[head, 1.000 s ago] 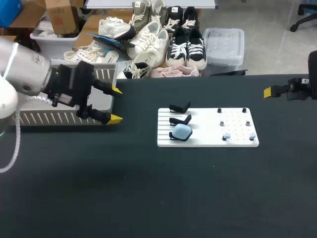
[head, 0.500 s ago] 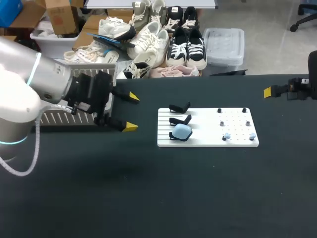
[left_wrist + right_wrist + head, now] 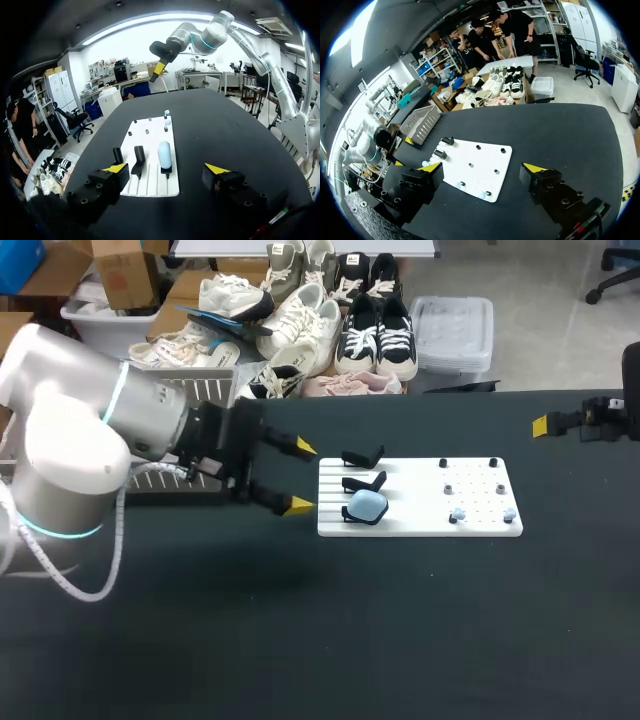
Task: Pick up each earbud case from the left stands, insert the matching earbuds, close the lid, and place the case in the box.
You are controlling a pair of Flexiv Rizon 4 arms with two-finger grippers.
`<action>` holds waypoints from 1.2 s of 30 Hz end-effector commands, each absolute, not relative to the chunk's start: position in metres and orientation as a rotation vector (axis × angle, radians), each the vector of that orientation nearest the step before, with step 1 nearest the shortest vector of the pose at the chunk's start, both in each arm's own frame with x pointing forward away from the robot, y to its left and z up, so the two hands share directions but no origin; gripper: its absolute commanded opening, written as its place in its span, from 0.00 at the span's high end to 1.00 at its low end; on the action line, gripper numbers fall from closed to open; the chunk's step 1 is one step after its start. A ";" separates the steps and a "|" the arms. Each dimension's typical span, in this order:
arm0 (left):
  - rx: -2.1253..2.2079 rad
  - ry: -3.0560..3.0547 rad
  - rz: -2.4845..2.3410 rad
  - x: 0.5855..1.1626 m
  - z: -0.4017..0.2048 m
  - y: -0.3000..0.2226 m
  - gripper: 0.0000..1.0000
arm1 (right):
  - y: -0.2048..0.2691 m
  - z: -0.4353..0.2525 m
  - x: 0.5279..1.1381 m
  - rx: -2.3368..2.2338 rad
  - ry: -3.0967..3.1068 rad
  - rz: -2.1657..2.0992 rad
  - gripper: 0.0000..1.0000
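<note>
Earbud case (image 3: pixel 368 505), pale blue rounded plastic, sits propped on a black stand (image 3: pixel 347 515) at the near left corner of the white perforated plate (image 3: pixel 420 495), likely presented for grasping. Left gripper (image 3: pixel 300 477), spread and empty, hovers beside the plate's left edge; right gripper (image 3: pixel 483 167), also spread and empty, hangs near the far right corner of the black bench (image 3: pixel 400 640).

Glossy pale-blue case (image 3: pixel 368 504), matt black tabletop (image 3: pixel 300 640)
</note>
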State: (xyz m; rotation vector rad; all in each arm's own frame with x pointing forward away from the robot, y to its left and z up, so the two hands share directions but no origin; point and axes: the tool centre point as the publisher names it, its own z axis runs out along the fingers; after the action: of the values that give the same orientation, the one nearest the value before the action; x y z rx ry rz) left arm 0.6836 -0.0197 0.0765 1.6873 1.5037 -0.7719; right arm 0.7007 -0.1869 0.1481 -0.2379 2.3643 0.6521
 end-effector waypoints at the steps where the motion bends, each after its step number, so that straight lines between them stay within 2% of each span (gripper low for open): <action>1: 1.678 1.506 -0.760 0.688 0.065 -0.036 0.00 | -0.187 0.149 0.701 -0.239 2.368 0.653 0.00; 36: 1.583 1.637 -0.841 0.690 0.025 -0.076 0.00 | -0.187 0.149 0.701 -0.239 2.368 0.653 0.00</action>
State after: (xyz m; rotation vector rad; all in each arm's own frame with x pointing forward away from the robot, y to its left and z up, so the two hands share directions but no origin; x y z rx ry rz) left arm 0.6864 -0.0725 0.0294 1.5803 1.6366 -0.8378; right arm 0.7007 -0.1869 0.1481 -0.2379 2.3644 0.6520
